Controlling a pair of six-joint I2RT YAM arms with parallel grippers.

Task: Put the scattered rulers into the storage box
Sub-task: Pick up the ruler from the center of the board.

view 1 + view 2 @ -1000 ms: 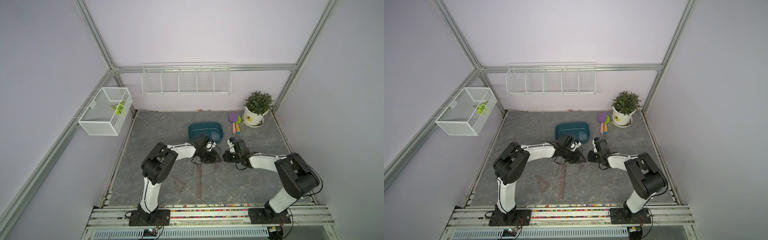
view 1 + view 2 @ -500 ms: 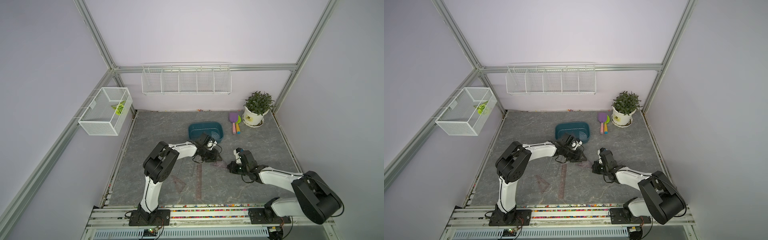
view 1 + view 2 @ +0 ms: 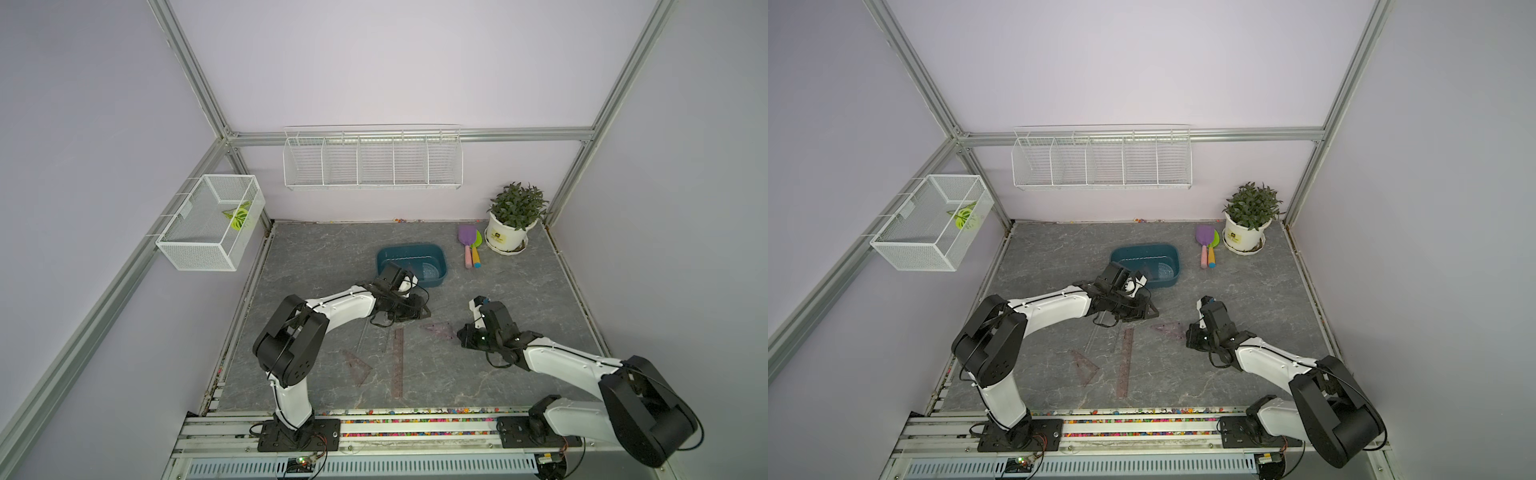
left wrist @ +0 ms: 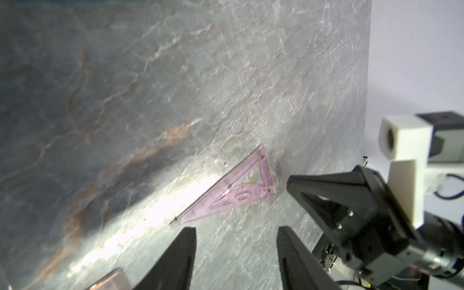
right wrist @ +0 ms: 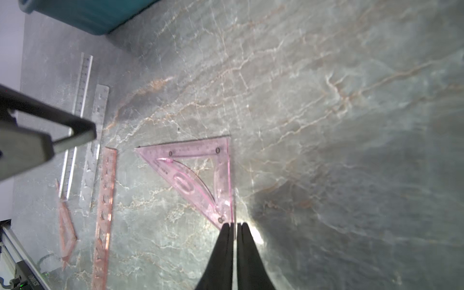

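A robot lab cell: aluminium frame, plain lilac walls, mounting rail.

From where I stand, the widest free stretch of tabletop lies right of the storage box and runs back to the toy shovels and potted plant in the far corner, while the box's near left corner is covered by the left arm. The left gripper, jaws spread, and the right gripper, jaws pressed together, face each other across the purple triangle, leaving only a narrow lane between them. Nearer the front rail the brown ruler, clear rulers and brown triangle lie flat, low enough to pass over.
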